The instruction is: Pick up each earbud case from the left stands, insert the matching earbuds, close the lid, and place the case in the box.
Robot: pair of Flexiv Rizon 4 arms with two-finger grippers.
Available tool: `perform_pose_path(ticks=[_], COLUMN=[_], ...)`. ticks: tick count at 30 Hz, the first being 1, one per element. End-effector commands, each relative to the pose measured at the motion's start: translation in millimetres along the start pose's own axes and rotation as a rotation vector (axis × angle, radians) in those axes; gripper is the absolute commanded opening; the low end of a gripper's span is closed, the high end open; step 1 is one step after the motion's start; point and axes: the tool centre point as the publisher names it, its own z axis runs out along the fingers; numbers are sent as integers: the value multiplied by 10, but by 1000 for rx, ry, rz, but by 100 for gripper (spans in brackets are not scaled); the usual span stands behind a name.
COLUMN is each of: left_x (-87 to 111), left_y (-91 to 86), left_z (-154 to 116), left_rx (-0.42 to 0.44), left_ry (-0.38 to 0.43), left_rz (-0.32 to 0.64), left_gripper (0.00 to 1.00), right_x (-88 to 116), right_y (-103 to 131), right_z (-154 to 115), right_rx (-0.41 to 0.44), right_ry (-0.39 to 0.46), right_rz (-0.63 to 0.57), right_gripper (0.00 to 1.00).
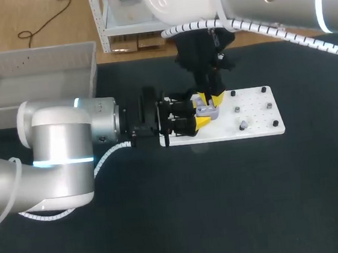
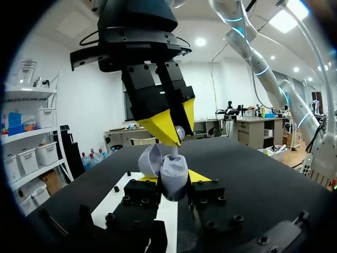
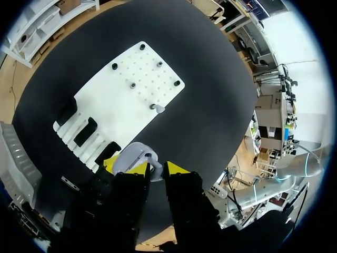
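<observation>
My left gripper [image 1: 203, 118] is shut on a grey earbud case [image 1: 206, 110], held over the left end of the white board [image 1: 260, 128]. In the left wrist view the case [image 2: 174, 178] sits between the yellow tips with its lid [image 2: 149, 160] swung open. My right gripper [image 1: 210, 100] points down right above the case. In the left wrist view the right gripper [image 2: 176, 129] pinches a small pale earbud [image 2: 180, 133] just over the open case. In the right wrist view the case [image 3: 130, 157] lies directly under the right gripper [image 3: 157, 168].
Another grey earbud [image 1: 242, 125] stands on the board among black pegs [image 1: 264, 90]. Black stands [image 3: 84, 132] line the board's left end. A grey box [image 1: 30, 68] sits at the back left of the black table.
</observation>
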Motion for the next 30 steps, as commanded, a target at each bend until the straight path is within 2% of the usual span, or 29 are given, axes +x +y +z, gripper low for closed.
perform_pose_path(ticks=[1,19,20,21,22,23,24,25,30], left_x=[5,5,5,5,5,5,5,5,5], left_y=[10,10,10,10,10,10,10,10,10], left_z=[5,5,5,5,5,5,5,5,5], left_rx=[1,1,1,1,1,1,1,1,1], left_ry=[-1,-1,-1,-1,-1,-1,-1,-1,-1], left_rz=[0,0,0,0,0,0,0,0,0], left_gripper=[0,0,0,0,0,0,0,0,0], right_x=[-13,-61,-63,-65,-65,-66,-66,-65,-28], right_y=[-7,49,50,52,53,54,53,49,0], right_z=[22,71,71,70,70,68,62,56,12], right_rx=[-4,8,8,6,4,0,-2,-9,-28], right_ry=[0,1,1,2,3,5,5,7,26], right_rz=[0,15,16,17,18,18,17,16,10], right_gripper=[0,0,15,40,53,79,96,100,100])
